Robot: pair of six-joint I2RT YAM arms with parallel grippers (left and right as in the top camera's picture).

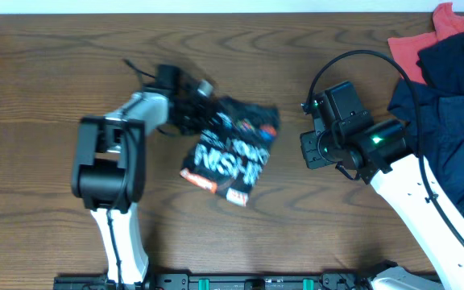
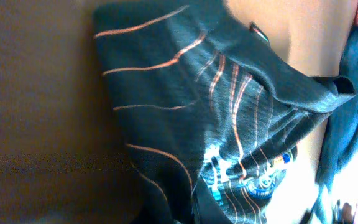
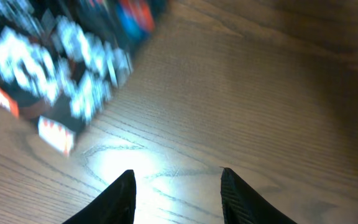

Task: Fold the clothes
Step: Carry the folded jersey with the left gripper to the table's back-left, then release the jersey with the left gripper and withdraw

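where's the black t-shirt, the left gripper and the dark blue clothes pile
black T-shirt [image 1: 230, 159], overhead view, on its white lettering
left gripper [image 1: 198, 113], overhead view, fingertips at the shirt's edge
dark blue clothes pile [image 1: 449, 105], overhead view, middle of the heap

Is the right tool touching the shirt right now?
Apart. The right wrist view shows the right tool open over bare table, with the shirt off to one side and a plain gap between.
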